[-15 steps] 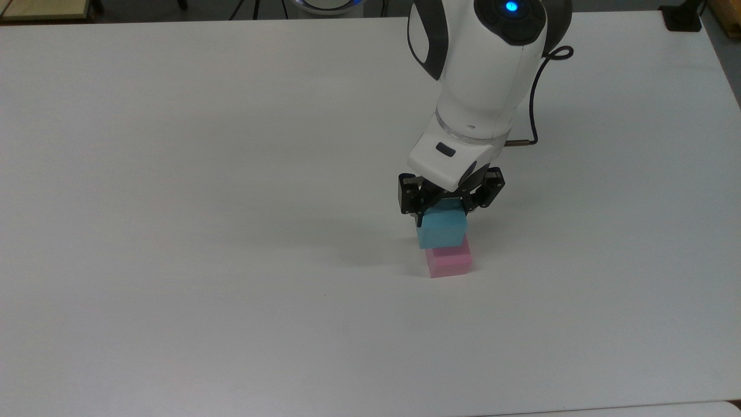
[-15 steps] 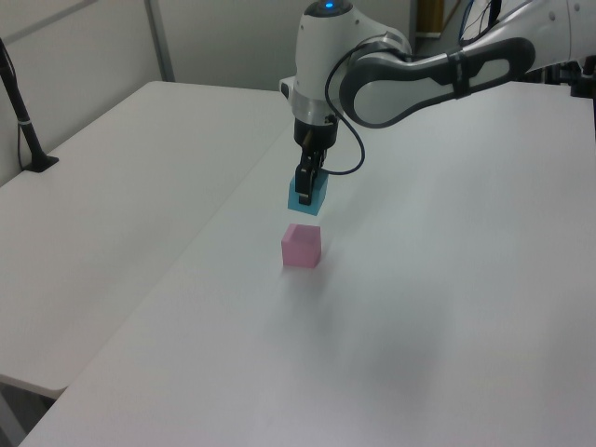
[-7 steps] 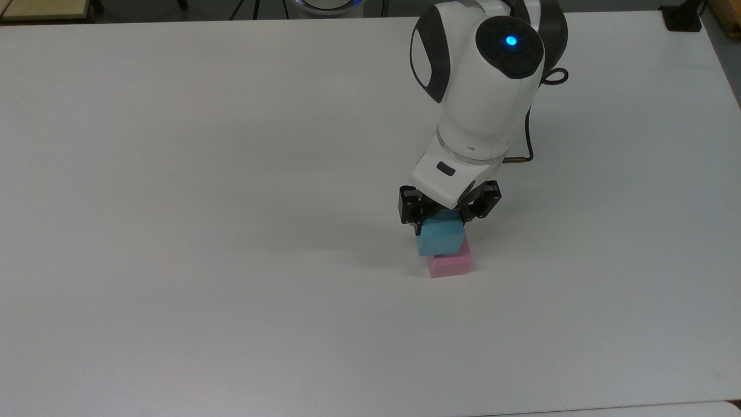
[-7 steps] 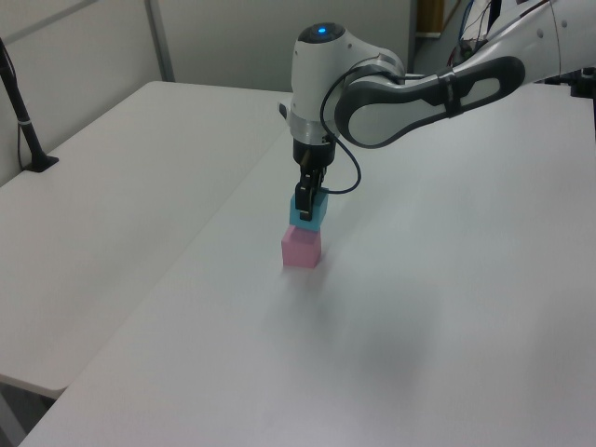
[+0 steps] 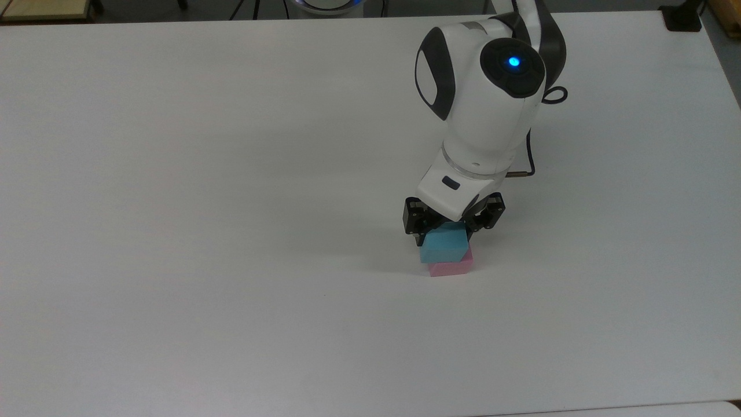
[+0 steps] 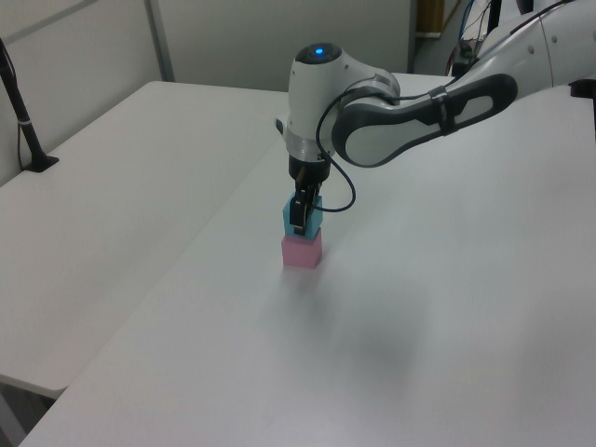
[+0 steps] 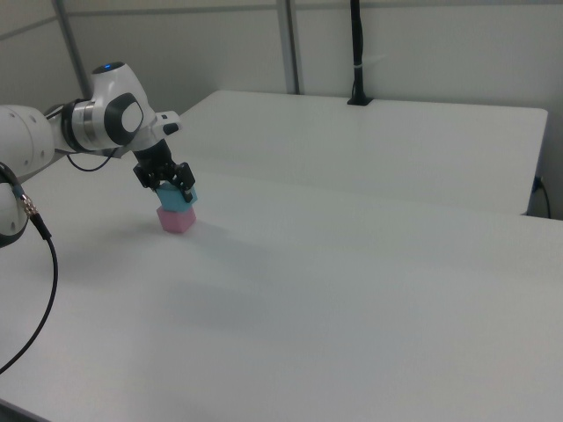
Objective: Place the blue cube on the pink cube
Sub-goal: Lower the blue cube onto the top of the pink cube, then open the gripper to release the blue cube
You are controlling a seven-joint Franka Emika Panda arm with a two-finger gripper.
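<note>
The blue cube [image 5: 443,245] [image 6: 311,220] [image 7: 177,201] rests directly on top of the pink cube [image 5: 451,267] [image 6: 302,251] [image 7: 175,221] on the white table. My gripper [image 5: 453,230] [image 6: 301,213] [image 7: 173,187] comes down from above, its black fingers opening at the blue cube's two sides to let it go. The blue cube hides most of the pink cube's top in the top view; only the pink front face and a strip at the top view's right show.
The white table [image 5: 231,174] stretches wide on all sides of the stack. A black post base [image 5: 683,17] [image 6: 37,160] [image 7: 359,99] stands at the table's far edge. My arm's cable [image 5: 535,133] hangs beside the wrist.
My gripper has come down with the blue cube, closing the gap until the blue cube sits on the pink cube. The pink cube has not moved.
</note>
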